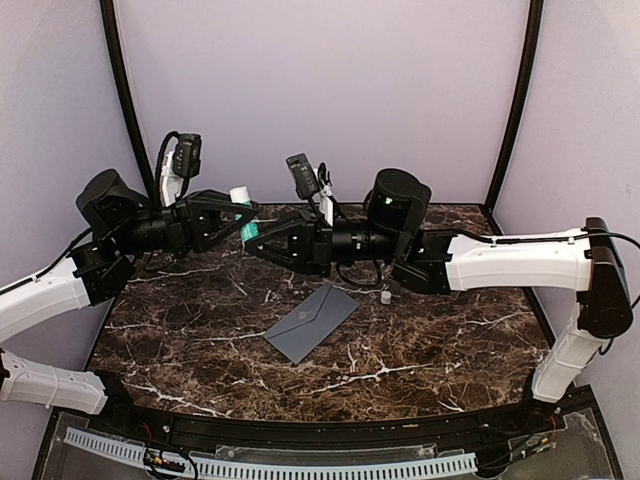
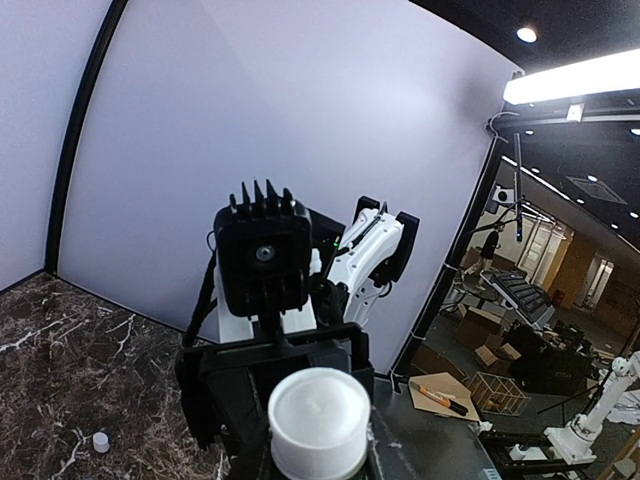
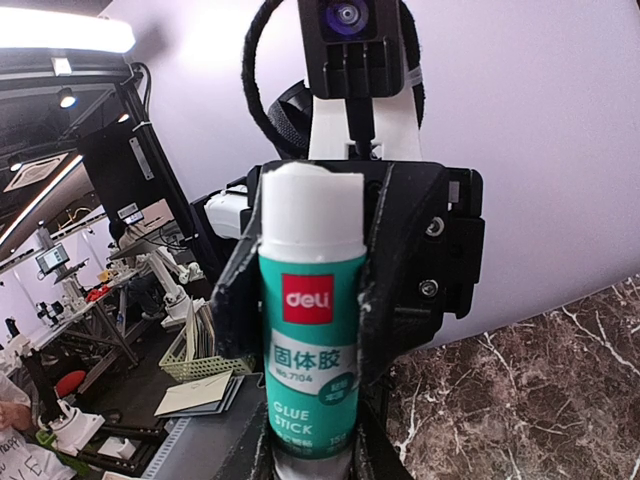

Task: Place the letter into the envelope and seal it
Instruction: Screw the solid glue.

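The envelope lies flat; I judge sealing is in hand. My left gripper clamps the glue stick. My right gripper flanks its base and grips it. Next I'd carry the glue to the flap.

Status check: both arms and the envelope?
Left gripper shut on glue stick, mid-air. Right gripper at its lower end, gripping it. Envelope flat on table, letter unseen. Small white cap beside it.

Even, diffuse overhead light; the envelope casts barely a shadow on the glossy marbled counter. Wrist views bend at the edges, fisheye fashion. A ceiling strip light blows out to white. The glue stick label is sharp and the workshop behind it softer.
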Motion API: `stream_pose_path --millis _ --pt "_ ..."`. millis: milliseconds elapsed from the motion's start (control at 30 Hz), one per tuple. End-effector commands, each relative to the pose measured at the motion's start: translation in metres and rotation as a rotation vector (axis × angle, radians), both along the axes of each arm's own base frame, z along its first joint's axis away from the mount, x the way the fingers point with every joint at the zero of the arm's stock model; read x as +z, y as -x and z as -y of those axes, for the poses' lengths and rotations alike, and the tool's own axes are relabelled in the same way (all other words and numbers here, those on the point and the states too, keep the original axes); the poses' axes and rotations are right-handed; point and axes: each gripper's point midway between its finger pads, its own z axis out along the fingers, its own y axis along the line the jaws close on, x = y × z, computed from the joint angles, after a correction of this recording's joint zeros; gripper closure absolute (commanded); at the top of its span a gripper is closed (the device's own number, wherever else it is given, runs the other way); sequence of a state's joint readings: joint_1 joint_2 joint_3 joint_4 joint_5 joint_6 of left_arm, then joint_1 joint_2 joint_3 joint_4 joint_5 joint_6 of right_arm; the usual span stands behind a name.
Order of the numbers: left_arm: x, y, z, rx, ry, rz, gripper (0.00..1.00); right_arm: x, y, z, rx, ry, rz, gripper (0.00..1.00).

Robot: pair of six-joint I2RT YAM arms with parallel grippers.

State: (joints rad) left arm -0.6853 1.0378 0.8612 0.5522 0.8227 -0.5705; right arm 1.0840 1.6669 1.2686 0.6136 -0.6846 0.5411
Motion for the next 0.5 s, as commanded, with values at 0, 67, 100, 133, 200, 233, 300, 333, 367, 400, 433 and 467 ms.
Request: stream_pose_path --millis 0,67,100,133,200,233,300,333,367,400,433,467 --pt "0.002 -0.001 -0.003 0.015 0.015 0.015 1.0 0.012 0.008 0.003 0.03 -0.052 0.028 0.82" --pt "0.001 -0.002 -0.003 0.018 0.013 0.016 1.0 0.012 0.008 0.003 0.03 -0.052 0.029 0.85" --pt "0.0 -0.002 -0.003 0.022 0.011 0.014 1.0 0.013 0.008 0.004 0.025 -0.053 0.029 0.86" --pt "0.0 -0.004 -0.003 0.032 0.009 0.019 1.0 0.013 0.007 0.004 0.015 -0.054 0.03 0.87" --pt "-0.006 -0.009 -0.003 0.065 -0.008 0.013 1.0 0.015 0.005 0.005 -0.012 -0.06 0.043 0.88" --pt "-0.008 -0.011 -0.004 0.083 -0.013 0.013 1.0 0.013 0.003 0.004 -0.035 -0.049 0.047 0.89" --pt "-0.016 -0.024 -0.005 0.158 -0.045 0.007 1.0 0.011 -0.005 0.0 -0.112 -0.025 0.056 0.9" --pt "-0.024 -0.033 -0.007 0.209 -0.076 -0.001 1.0 0.011 -0.008 -0.002 -0.143 -0.015 0.059 0.91" --pt "-0.026 -0.036 -0.007 0.232 -0.091 0.0 1.0 0.01 -0.011 -0.004 -0.171 -0.007 0.06 0.91" --pt "-0.033 -0.044 -0.009 0.277 -0.12 -0.003 1.0 0.01 -0.014 -0.006 -0.199 0.001 0.057 0.92" --pt "-0.036 -0.05 -0.011 0.316 -0.131 -0.007 1.0 0.009 -0.018 -0.008 -0.224 0.008 0.055 0.92" --pt "-0.041 -0.052 -0.012 0.332 -0.152 -0.009 1.0 0.008 -0.021 -0.011 -0.25 0.017 0.053 0.92"
